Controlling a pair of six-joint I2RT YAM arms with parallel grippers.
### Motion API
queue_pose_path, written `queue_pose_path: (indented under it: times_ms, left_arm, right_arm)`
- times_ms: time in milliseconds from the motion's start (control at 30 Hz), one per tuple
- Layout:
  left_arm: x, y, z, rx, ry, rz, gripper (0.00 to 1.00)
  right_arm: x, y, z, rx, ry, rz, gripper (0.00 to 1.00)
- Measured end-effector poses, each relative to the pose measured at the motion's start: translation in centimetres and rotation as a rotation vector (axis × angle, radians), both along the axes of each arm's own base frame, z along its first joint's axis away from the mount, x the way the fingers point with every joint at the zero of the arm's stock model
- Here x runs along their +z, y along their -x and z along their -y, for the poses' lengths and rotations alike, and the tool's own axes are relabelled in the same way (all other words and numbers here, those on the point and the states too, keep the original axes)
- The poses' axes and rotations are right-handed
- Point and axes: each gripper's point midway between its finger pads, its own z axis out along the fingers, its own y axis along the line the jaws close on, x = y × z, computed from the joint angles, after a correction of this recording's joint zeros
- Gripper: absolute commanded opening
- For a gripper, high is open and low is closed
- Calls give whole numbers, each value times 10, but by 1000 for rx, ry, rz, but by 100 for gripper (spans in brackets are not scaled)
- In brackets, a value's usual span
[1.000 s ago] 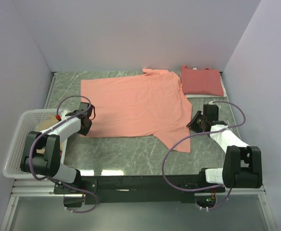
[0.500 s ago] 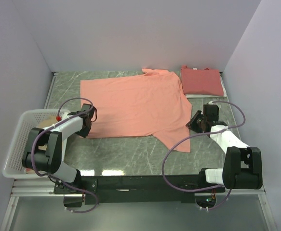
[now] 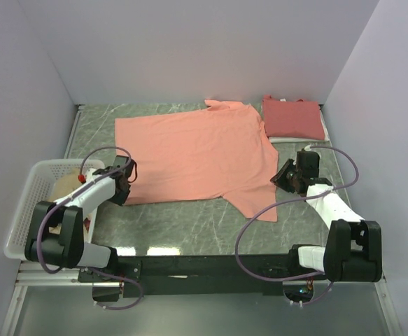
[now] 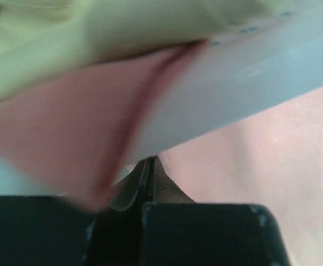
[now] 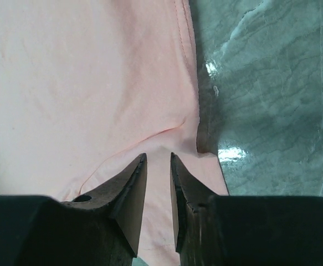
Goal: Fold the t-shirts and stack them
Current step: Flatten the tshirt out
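A salmon-orange t-shirt (image 3: 197,154) lies spread flat and sideways across the middle of the frame on the green marbled surface. Its bottom hem is at the left and one sleeve reaches toward the lower right (the cloth mostly smooth). A darker red t-shirt (image 3: 292,117), folded into a rectangle, sits just beside it at the upper right

The left arm (image 3: 92,192) and right arm (image 3: 332,204) were found built of white links and black joints; purple cables (image 3: 237,238) were noted, and black tapered fingers (image 5: 129,194).
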Motion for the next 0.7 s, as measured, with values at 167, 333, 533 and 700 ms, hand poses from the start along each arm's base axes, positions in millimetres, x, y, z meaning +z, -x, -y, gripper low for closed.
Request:
queue_pose_path:
  times_ms: [167, 333, 533, 700]
  left_arm:
    - [6, 13, 0, 0, 24, 16, 1]
    - [9, 22, 1, -6, 45, 33, 1]
    - [9, 32, 6, -28, 79, 73, 1]
    - [10, 33, 9, -52, 102, 128, 1]
  right_arm:
    - [0, 2, 0, 1, -2, 1, 34]
    - [1, 2, -1, 5, -6, 6, 39]
    - [4, 5, -3, 10, -10, 17, 46]
    - [7, 9, -4, 15, -16, 17, 51]
